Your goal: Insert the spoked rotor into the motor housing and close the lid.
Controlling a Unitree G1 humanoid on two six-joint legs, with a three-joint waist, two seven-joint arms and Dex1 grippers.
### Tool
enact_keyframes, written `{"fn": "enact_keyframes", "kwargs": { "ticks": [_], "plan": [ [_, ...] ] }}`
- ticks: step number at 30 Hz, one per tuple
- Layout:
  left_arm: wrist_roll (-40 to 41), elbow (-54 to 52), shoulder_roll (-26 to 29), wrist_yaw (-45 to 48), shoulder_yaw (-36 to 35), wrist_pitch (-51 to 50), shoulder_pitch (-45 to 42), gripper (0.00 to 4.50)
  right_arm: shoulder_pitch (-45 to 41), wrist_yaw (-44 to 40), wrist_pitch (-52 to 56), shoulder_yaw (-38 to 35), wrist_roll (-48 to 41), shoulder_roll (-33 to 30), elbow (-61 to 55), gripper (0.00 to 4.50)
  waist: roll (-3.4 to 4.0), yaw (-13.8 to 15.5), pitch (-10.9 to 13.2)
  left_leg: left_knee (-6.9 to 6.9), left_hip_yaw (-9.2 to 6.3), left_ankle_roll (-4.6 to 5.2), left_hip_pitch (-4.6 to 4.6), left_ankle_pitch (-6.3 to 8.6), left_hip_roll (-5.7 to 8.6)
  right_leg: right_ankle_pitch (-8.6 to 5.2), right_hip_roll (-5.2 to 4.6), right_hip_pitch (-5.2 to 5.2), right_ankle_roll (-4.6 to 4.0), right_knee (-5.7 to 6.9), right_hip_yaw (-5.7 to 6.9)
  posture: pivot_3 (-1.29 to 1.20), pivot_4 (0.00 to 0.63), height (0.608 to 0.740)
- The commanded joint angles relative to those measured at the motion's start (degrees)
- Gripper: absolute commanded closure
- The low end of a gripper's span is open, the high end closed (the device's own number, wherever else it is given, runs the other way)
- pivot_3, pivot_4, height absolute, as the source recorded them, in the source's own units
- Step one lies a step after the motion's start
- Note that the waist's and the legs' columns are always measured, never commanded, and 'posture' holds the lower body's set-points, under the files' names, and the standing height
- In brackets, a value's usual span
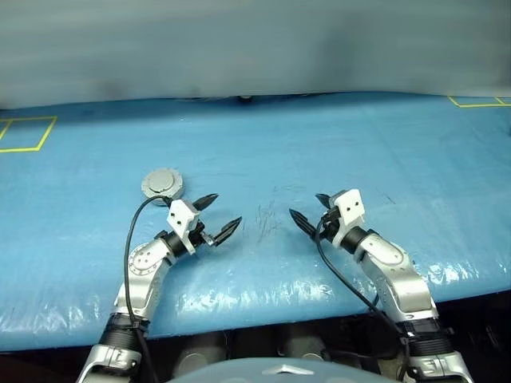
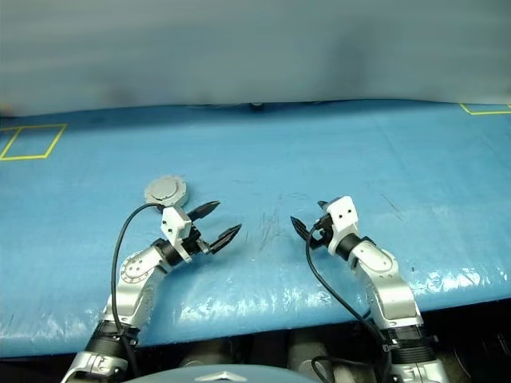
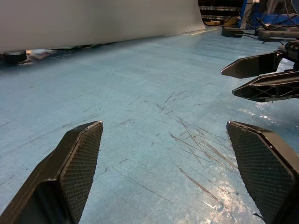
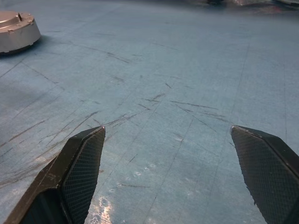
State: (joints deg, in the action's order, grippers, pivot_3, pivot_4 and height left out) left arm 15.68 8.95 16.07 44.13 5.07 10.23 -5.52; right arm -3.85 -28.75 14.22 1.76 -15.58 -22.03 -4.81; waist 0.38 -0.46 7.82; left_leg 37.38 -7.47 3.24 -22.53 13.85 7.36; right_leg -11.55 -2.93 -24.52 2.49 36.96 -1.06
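Observation:
The motor housing (image 1: 164,184) is a round grey puck on the blue table, left of centre. Its lid (image 4: 14,21) lies flat on top, plain matte face up. The spoked rotor is hidden. My left gripper (image 1: 217,215) hovers open just in front and to the right of the housing, not touching it and pointing toward the table's middle. My right gripper (image 1: 309,209) is open too, facing the left one across a gap. Nothing sits between either pair of fingers. In the left wrist view the right gripper's fingers (image 3: 261,77) appear beyond my own.
Scratch marks (image 1: 267,219) cross the blue table cover between the grippers. Yellow tape squares mark the far left (image 1: 24,132) and far right (image 1: 479,101) corners. The table's front edge (image 1: 263,307) runs just under both arms. A grey wall stands behind.

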Motion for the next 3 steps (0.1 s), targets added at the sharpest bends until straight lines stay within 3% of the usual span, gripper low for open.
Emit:
{"fn": "enact_keyframes", "kwargs": {
  "ticks": [1, 3],
  "plan": [
    [-1.14, -0.17, 0.72, 0.55, 0.05, 1.21, -0.33, 0.01, -0.76, 0.11, -1.11, -1.38, 0.23, 0.19, -1.24, 0.0, 0.0, 0.02, 0.0, 0.0, 0.01, 0.0, 0.0, 0.0, 0.0, 0.0, 0.0, 0.0, 0.0, 0.0, 0.0, 0.0, 0.15, 0.74],
    [-1.65, 0.24, 0.95, 0.69, 0.13, 1.4, -0.45, 0.01, -0.79, -0.07, -0.94, -1.73, -0.25, 0.43, -1.19, 0.0, 0.0, 0.03, 0.0, 0.0, 0.0, 0.0, 0.0, 0.0, 0.0, 0.0, 0.0, 0.0, 0.0, 0.0, 0.0, 0.0, 0.15, 0.74]
  ]
}}
